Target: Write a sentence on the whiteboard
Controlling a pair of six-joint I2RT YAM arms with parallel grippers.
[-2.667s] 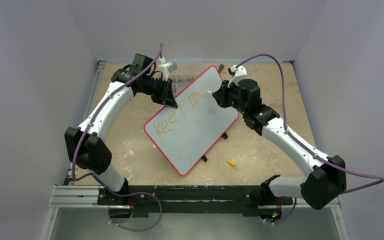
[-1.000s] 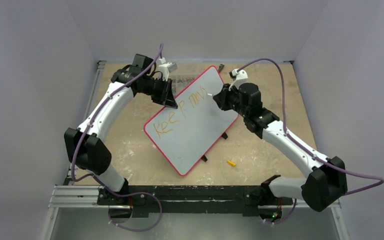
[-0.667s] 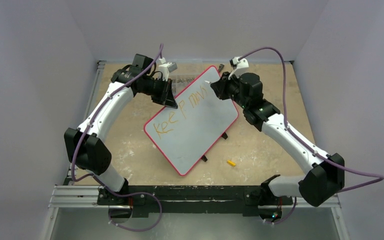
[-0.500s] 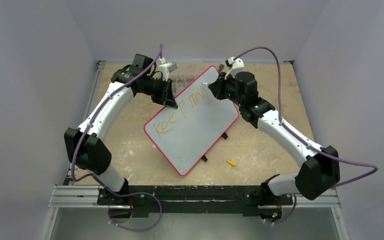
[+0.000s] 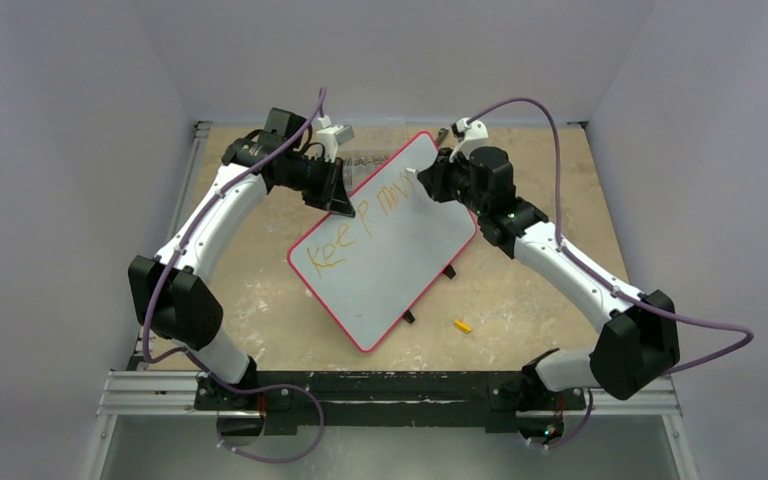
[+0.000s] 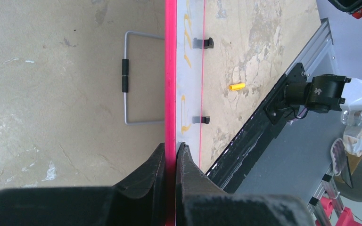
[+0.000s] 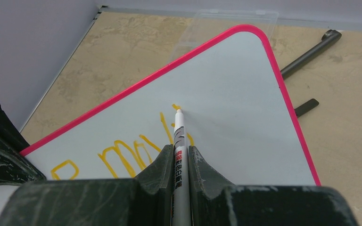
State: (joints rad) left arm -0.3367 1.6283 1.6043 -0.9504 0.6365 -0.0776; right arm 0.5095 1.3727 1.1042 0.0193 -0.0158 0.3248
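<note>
from above the whiteboard (image 5: 390, 262) lies slanted on the counter (image 5: 530, 290), which shows round every edge, the left tool (image 5: 343, 205) clenched on its far-left frame and the right tool (image 5: 418, 181) now closer to the far corner than before; left wrist, the jaws pinch the red frame; right wrist, the tool grasps a marker (image 7: 178, 134) whose tip touches the board just past the sentence (image 7: 122, 156).

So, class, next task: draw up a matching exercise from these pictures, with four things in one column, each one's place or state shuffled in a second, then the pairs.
1 whiteboard
2 marker pen
3 lettering
4 yellow piece

A loose on the table
B edge clamped between the left fingers
C held in the right fingers
D orange, on the board face

Pairs: 1-B, 2-C, 3-D, 4-A
</note>
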